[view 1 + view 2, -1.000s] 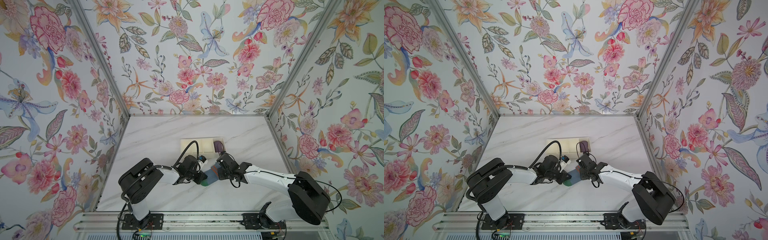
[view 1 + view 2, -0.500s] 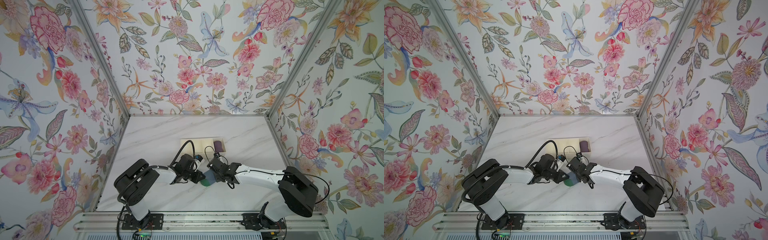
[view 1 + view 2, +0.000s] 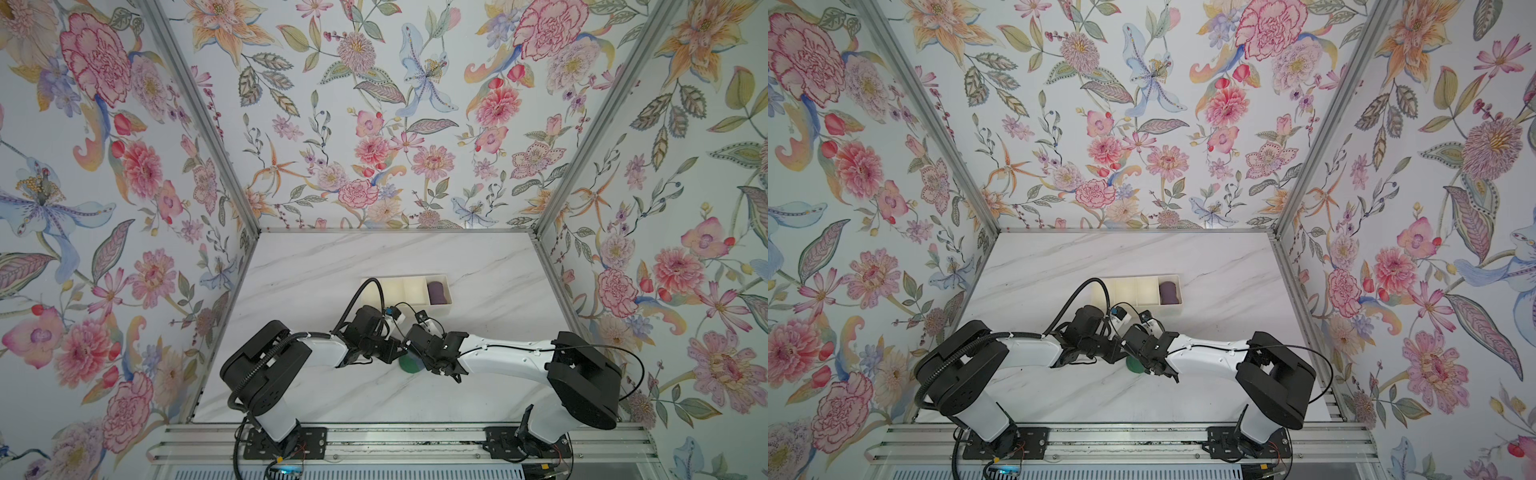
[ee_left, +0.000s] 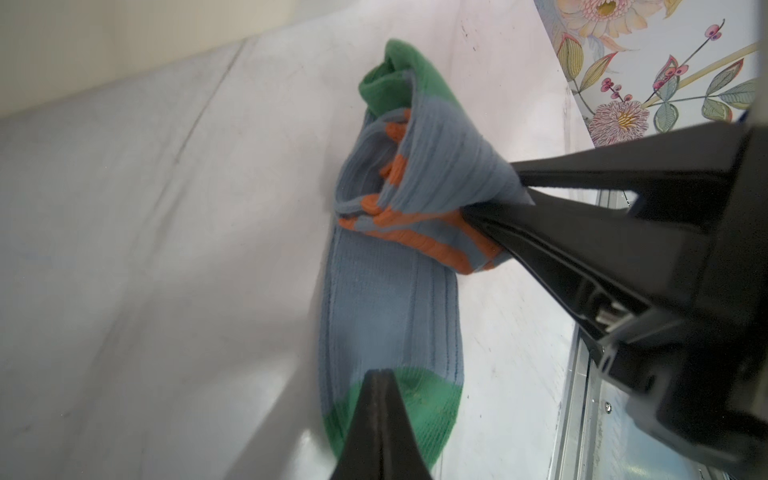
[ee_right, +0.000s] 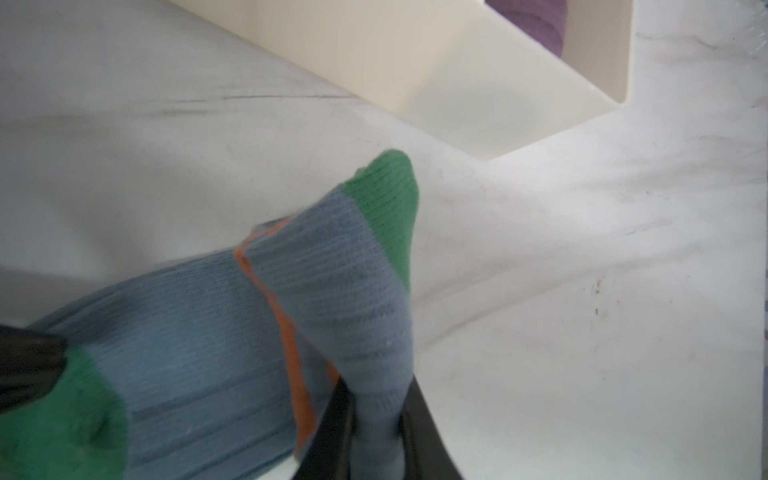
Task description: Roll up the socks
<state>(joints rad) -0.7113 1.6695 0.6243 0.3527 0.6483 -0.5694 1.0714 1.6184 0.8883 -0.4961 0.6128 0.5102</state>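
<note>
Near the cream divided tray (image 5: 457, 62), the left end effector (image 4: 380, 386), tips pressed together, is pinning the green toe of the blue-grey ribbed socks (image 4: 386, 307) to the marble surface (image 4: 166, 249), anchoring them while the right end effector (image 5: 374, 419) is pinching the folded-over leg.

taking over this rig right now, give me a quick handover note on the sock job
Left gripper: jaws shut, tip on the green toe of the socks, toe end flat on the table; pinching or only pressing, cannot tell.
Right gripper: jaws shut on a lifted blue-grey fold at the cuff end.
Done: cuff end turned over toward the toe, a loose first fold.
Left: roll on to the toe into a tight bundle.
Also: dark purple bundle sits in an end compartment of the cream tray.
</note>
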